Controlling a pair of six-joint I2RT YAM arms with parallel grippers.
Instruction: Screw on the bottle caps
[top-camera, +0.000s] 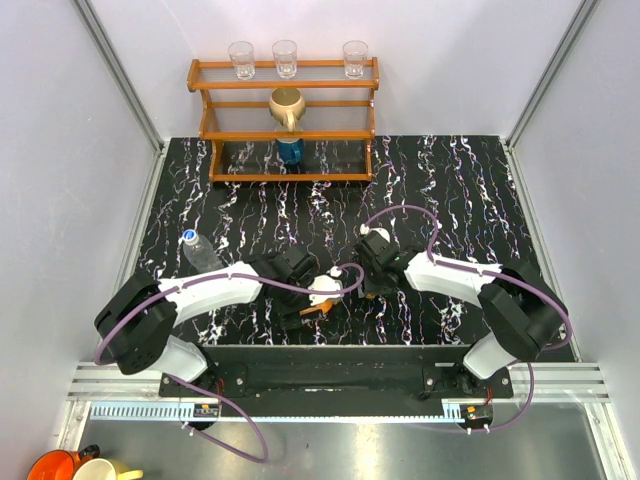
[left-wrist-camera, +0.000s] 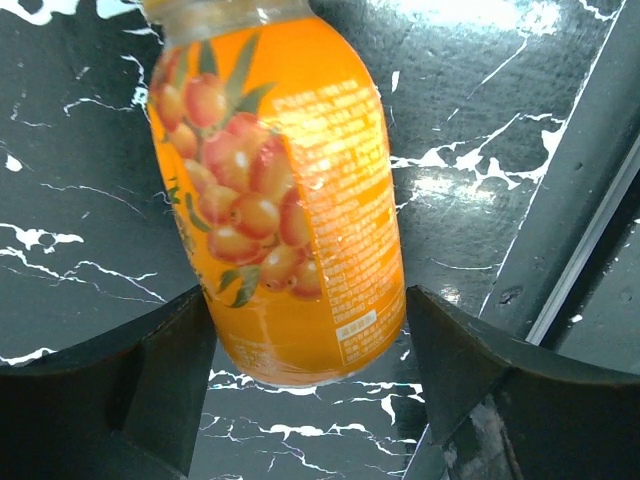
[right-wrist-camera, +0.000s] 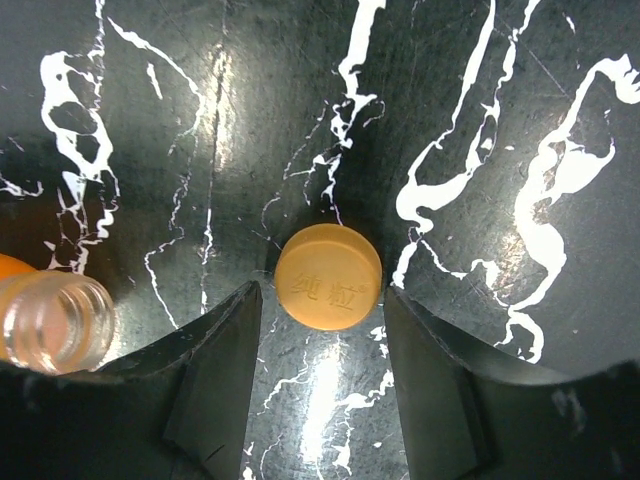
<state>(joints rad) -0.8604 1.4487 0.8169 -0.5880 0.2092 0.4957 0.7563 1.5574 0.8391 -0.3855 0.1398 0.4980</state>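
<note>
Right claw (right-wrist-camera: 323, 292): jaws set narrow around the orange cap (right-wrist-camera: 328, 276). Not clamped as far as I can see: a sliver of table (right-wrist-camera: 180, 120) shows on one side, and the other finger looks about touching.
Left claw (left-wrist-camera: 310, 297): gripping the base end of the orange bottle (left-wrist-camera: 280, 200), a finger pressed on each side.
Cap look: small round disc, matte orange, characters embossed on the top.
Cap spot: flat on the black, white-veined table, between my right fingers, mid-table toward the near edge.
Cap facing: top face up at the wrist cam. It's round, so no long axis.
Bottle look: orange, with a berry-and-leaf label and small print. The clear glass mouth is open.
Bottle axis: runs up the left wrist view, neck at the top, leaning a bit left. Can't tell if the base rests on the table.
In the way: that open neck sits just beside one right finger (right-wrist-camera: 215, 380), near the cap but apart.
Further out: clear bottle (top-camera: 203, 254) standing at the table's left, well apart. At the back is a wooden rack (top-camera: 285, 135) with three glasses (top-camera: 285, 57) on top, then a tan jug (top-camera: 287, 105) and a blue container (top-camera: 290, 150) below.
</note>
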